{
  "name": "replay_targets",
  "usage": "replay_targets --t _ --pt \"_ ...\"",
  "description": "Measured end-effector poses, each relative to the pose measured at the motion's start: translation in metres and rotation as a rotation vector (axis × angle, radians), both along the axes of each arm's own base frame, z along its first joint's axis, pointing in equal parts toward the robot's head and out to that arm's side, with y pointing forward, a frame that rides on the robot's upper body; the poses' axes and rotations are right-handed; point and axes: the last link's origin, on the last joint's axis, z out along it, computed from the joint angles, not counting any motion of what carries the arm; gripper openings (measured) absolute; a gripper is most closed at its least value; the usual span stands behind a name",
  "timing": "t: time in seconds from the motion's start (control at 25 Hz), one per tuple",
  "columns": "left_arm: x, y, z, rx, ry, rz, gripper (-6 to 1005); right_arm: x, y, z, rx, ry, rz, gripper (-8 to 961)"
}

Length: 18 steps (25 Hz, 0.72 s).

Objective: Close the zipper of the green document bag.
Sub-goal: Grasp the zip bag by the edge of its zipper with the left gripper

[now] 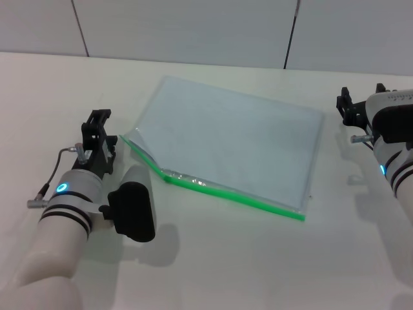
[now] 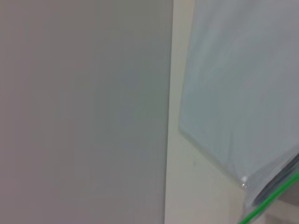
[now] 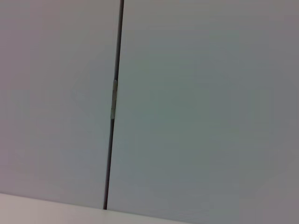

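The green document bag (image 1: 232, 142) lies flat near the middle of the worktop (image 1: 258, 258), turned at an angle so that its bright edge faces the robot. It is a thin, translucent rectangle of pale blue-green plastic, smooth and slightly glossy. The zipper (image 1: 251, 199) runs along the near long edge as a narrow bright green strip; toward the left corner the two layers gape apart and the upper flap lifts, suggesting that this stretch is unfastened. The slider is too small to locate with confidence. The left gripper (image 1: 97, 132) rests just beside the open left corner, a likely position for steadying or starting the closure; its black fingers are partly open. The right gripper (image 1: 352, 106) waits near the worktop's right edge, clear of the bag's far right corner; it is likewise partly open. Grey wall panels (image 1: 193, 26) stand behind the matte, cream worktop.
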Motion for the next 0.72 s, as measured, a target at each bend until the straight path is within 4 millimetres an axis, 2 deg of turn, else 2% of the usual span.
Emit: replay_targets --t 0.72 --pt "0.0036 0.0033 -0.0066 -0.051 0.005 -0.007 612 -0.0016 0.0007 -0.0003 0.000 0.002 0.003 671"
